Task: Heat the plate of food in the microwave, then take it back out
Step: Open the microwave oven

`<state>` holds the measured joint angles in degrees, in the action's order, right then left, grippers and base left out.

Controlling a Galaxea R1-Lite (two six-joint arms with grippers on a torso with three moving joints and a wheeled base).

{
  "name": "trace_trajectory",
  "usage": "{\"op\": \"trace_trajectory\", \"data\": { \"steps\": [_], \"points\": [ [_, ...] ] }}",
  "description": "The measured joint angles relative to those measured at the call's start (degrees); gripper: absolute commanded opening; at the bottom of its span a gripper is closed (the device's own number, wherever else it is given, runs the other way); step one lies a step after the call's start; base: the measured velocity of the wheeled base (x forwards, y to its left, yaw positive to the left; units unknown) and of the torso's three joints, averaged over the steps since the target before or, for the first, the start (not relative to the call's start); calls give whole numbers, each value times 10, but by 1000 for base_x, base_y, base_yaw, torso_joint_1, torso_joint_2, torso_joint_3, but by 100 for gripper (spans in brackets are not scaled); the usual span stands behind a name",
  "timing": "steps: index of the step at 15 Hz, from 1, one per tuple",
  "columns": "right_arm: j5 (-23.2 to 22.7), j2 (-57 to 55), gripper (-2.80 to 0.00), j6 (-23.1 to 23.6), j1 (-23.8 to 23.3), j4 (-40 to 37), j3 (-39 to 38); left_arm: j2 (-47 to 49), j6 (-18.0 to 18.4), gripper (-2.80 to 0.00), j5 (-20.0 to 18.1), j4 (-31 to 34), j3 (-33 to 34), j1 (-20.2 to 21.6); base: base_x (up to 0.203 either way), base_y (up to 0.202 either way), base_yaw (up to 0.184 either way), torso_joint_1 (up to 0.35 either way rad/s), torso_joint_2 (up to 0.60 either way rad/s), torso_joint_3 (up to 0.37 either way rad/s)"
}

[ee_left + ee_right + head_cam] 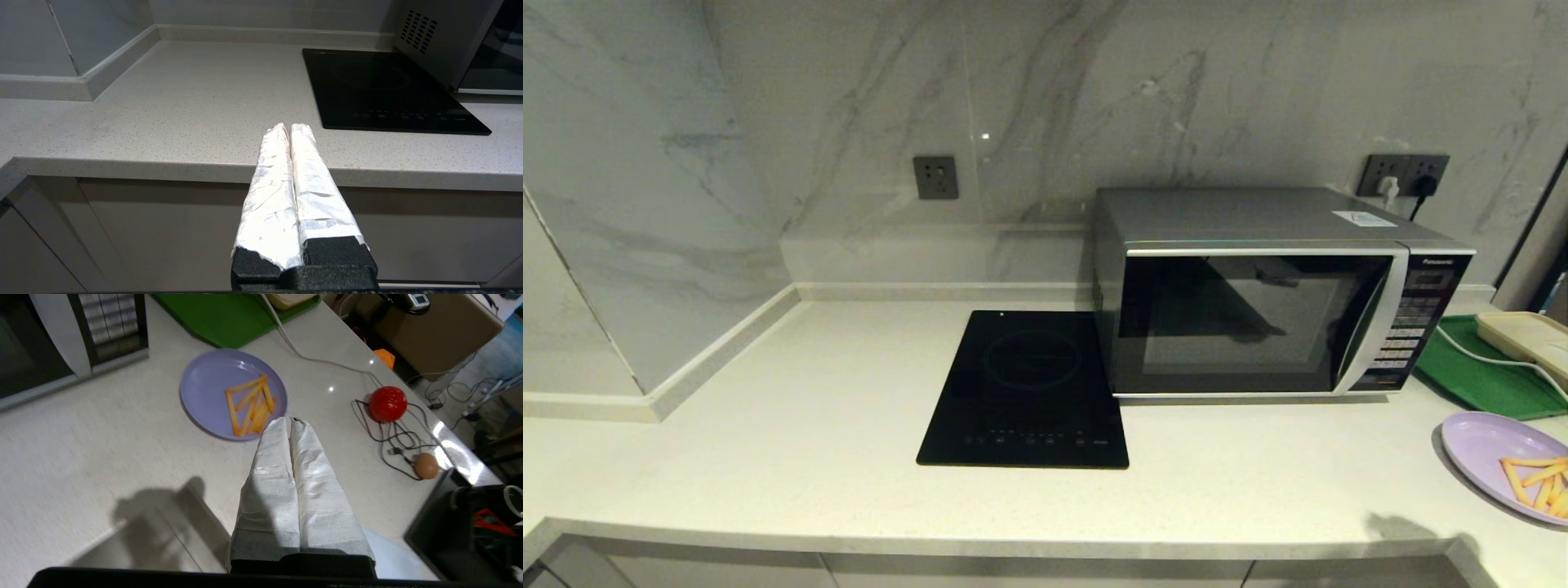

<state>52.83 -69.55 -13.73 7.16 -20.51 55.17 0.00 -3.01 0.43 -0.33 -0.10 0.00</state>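
The lavender plate of food (1494, 449) (212, 390) lies on the counter at the far right, with orange fry sticks (250, 404) on it. The silver Panasonic microwave (1258, 318) stands behind it, door closed, and its button panel (112, 326) shows in the right wrist view. My right gripper (289, 419) hovers above the counter just short of the plate's near rim, shut and empty. My left gripper (289, 126) is shut and empty, held low in front of the counter's front edge, left of the cooktop. Neither gripper shows in the head view.
A flat black induction cooktop (1029, 392) lies left of the microwave. A green tray (1486, 376) with a cream box (1527, 339) and a white cable (310, 357) sits at the right. A red ball (387, 403), an egg (425, 465) and black wires (388, 437) lie beyond the plate.
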Motion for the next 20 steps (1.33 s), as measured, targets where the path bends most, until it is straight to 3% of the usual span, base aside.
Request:
{"op": "trace_trajectory", "data": {
  "steps": [2,3,6,11,17,20],
  "points": [
    [22,-37,-280,-13,51,89,-34,0,0,-280,0,0,0,0,0,0,0,0,0,0],
    [36,-54,0,-21,79,124,-53,0,0,-280,0,0,0,0,0,0,0,0,0,0],
    [49,-111,0,-86,109,149,-74,0,0,-280,0,0,0,0,0,0,0,0,0,0],
    [63,-213,0,-231,113,131,-52,0,0,-280,0,0,0,0,0,0,0,0,0,0],
    [73,-351,0,-363,120,91,82,0,0,-280,0,0,0,0,0,0,0,0,0,0],
    [149,-411,0,-379,120,98,124,0,0,-280,0,0,0,0,0,0,0,0,0,0]
  ]
}}
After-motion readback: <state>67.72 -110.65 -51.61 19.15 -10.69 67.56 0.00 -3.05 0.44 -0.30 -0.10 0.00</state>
